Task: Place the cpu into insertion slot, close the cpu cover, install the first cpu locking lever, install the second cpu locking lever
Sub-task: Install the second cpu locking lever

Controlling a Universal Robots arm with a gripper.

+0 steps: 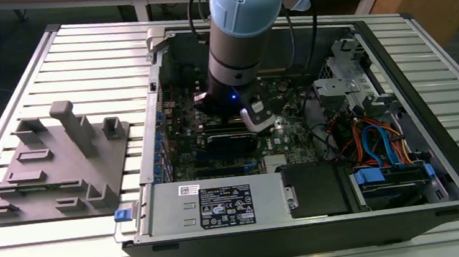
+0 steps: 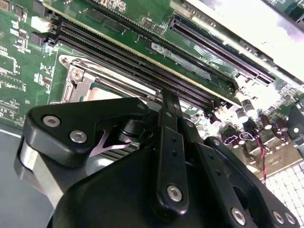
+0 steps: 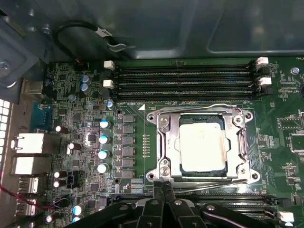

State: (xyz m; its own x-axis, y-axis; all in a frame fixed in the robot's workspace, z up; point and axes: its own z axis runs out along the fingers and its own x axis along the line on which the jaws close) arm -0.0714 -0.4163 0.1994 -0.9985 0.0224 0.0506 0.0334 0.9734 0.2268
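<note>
With the cpu [image 3: 200, 146] seated in the insertion slot [image 3: 166, 137] and the cpu cover [image 3: 237, 142] down just ahead of my clenched, empty gripper [image 3: 164, 189], I judge a locking lever [image 3: 209, 185] needs hooking.

The cpu [image 3: 201, 145] lies in the slot [image 3: 166, 142] under the cover [image 3: 239, 142]. Memory slots [image 3: 183, 78] run beside the socket. The case [image 1: 428, 117] lies on the table [image 1: 81, 54], a fixture [image 1: 58, 162] at the exterior view's left.
</note>
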